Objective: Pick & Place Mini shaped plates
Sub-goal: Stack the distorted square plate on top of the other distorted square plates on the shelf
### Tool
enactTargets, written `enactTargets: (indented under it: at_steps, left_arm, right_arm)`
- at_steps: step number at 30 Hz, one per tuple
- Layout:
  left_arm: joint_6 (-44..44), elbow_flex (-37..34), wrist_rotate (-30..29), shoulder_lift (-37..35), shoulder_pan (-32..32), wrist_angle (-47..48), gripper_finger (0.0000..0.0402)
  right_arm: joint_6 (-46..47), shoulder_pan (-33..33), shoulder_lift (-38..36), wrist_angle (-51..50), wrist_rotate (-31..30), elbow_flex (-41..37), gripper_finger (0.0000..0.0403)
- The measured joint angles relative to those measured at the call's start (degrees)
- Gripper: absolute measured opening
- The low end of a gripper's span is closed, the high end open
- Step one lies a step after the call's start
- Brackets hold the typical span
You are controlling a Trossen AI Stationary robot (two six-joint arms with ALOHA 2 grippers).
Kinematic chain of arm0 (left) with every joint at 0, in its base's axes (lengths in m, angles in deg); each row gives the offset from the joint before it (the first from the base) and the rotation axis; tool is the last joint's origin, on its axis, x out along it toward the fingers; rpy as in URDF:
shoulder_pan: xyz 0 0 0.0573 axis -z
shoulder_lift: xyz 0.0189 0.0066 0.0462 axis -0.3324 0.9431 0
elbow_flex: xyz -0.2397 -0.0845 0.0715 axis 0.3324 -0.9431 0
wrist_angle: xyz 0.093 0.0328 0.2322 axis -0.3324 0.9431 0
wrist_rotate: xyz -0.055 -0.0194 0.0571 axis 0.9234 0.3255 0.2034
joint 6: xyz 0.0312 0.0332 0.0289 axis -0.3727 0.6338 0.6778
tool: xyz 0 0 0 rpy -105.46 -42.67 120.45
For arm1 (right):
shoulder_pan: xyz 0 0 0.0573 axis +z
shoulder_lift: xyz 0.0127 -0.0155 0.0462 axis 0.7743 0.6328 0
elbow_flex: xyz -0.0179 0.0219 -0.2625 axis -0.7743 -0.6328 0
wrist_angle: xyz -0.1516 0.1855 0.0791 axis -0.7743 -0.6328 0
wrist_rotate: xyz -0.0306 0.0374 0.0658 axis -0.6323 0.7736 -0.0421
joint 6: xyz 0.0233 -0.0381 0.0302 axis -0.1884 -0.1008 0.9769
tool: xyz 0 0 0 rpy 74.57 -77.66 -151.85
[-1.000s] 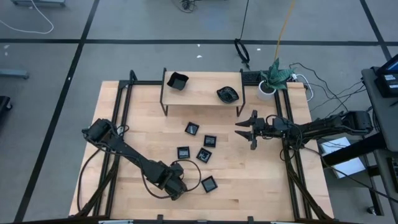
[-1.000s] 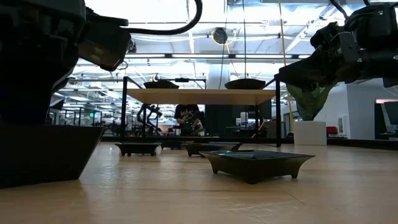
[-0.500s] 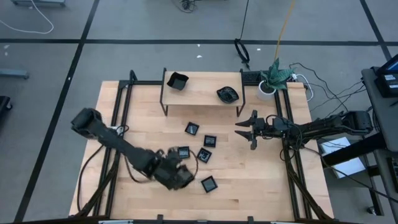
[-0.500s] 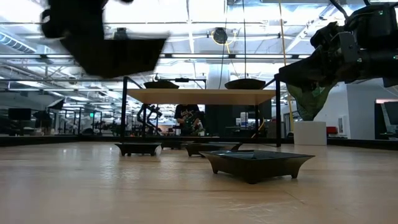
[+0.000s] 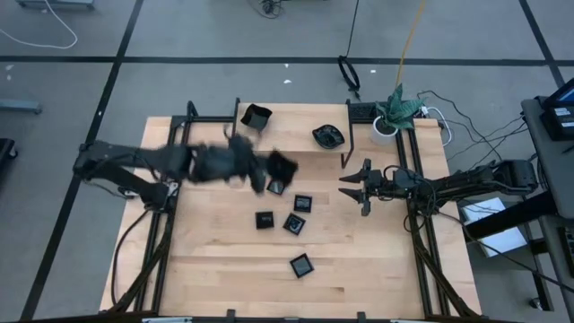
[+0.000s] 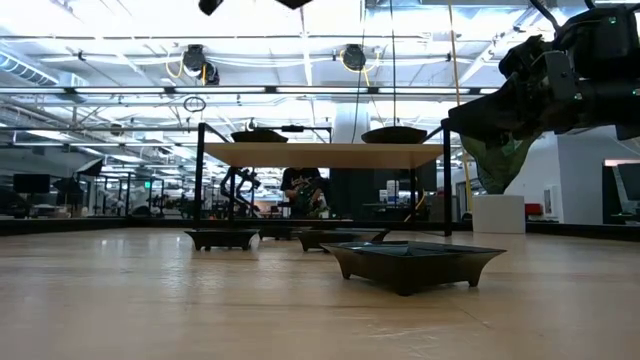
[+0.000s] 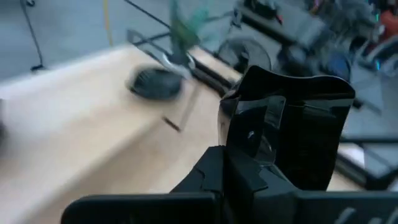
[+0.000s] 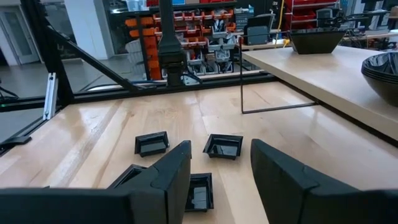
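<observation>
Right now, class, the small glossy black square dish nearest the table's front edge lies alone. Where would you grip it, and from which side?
Grip the small glossy black square dish by one raised rim, coming straight down from above. It sits flat and open side up on the wooden table, with bare wood all round, so any edge looks reachable.

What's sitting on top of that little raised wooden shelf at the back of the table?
On the shelf sit a square black dish at one end and a stack of roundish dishes at the other. How many are in that stack can't be told; the upper ones cover the rest.
</observation>
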Motion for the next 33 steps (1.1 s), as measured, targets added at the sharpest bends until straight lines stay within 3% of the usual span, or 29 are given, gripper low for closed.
enactTargets:
  at_steps: [8,12,15,18,24,33]
  left_arm:
    - [0.96,0.04,16.35,-5.30,-28.22,6.01,0.0004]
    - [-0.70,0.04,29.61,-4.91,-42.80,7.35,0.0003]
    - [-2.02,0.07,38.03,-3.14,-49.91,6.31,0.0003]
    - [-0.93,0.07,40.83,-0.90,-53.43,5.73,0.0002]
    - [4.39,0.09,40.86,4.29,-55.35,10.39,0.0002]
    - [7.23,0.07,36.84,9.08,-54.63,17.01,0.0002]
  right_arm:
    - [-0.42,0.00,0.01,-0.24,0.00,0.00,0.0157]
    - [-0.61,0.00,0.00,-0.25,-0.02,0.00,0.0157]
    - [-1.16,0.00,0.01,-0.22,-0.02,0.00,0.0157]
    - [-1.66,0.00,0.01,-0.22,-0.04,0.01,0.0157]
    - [-1.80,0.00,0.02,-0.25,-0.04,0.02,0.0157]
    - [-3.02,0.00,0.00,-0.34,-0.04,0.00,0.0157]
